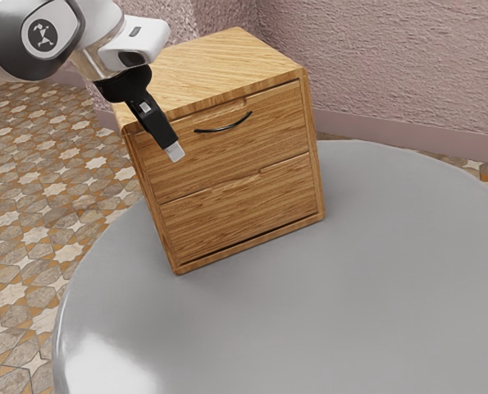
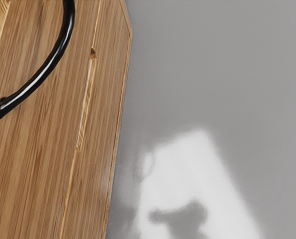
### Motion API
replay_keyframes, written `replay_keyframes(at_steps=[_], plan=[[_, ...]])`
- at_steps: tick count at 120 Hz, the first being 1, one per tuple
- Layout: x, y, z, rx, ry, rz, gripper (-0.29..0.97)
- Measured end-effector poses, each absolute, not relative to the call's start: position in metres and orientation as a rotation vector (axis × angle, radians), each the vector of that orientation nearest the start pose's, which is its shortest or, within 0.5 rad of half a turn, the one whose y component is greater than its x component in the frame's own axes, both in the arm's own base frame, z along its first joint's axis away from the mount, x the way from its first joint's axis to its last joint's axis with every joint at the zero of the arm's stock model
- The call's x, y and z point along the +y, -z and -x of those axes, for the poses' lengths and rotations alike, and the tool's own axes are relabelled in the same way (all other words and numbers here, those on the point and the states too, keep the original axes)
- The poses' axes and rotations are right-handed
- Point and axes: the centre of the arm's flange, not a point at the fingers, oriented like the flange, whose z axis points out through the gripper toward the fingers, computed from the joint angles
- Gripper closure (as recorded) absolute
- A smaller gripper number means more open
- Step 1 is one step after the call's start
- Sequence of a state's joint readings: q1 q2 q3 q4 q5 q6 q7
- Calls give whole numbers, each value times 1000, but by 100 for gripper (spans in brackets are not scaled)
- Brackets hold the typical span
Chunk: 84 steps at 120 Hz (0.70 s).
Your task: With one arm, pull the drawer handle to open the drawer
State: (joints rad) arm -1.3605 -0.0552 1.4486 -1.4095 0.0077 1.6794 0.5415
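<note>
While the black two-finger gripper (image 1: pixel 174 151) hangs tilted before the upper drawer's near end, touching nothing, the pull is not begun. Whether it is wide or narrow I cannot tell, as it is seen side-on. Just past its tip, apart from it, is the thin black curved drawer handle (image 1: pixel 223 124), ungrasped. The handle's long axis runs level across the wood-grain upper drawer front (image 1: pixel 260 156), leading away from the gripper, with its middle bowed downward and its ends up. It stands off the front, facing out over the round grey surface (image 1: pixel 375 287). The drawer looks flush with the light wooden two-drawer cabinet (image 1: pixel 219 66), so shut. Left to do, as I judge it: close the gap, grip the handle, pull outward.
</note>
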Motion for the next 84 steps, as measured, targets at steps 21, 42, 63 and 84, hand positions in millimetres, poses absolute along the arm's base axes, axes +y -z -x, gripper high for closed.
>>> replay_keyframes(at_steps=[21,42,63,84], plan=[[71,-716,-555,679,429,2994,0],[68,-716,-556,670,424,2986,0],[67,-716,-556,669,426,2983,0],[72,-852,-508,525,683,2799,0]])
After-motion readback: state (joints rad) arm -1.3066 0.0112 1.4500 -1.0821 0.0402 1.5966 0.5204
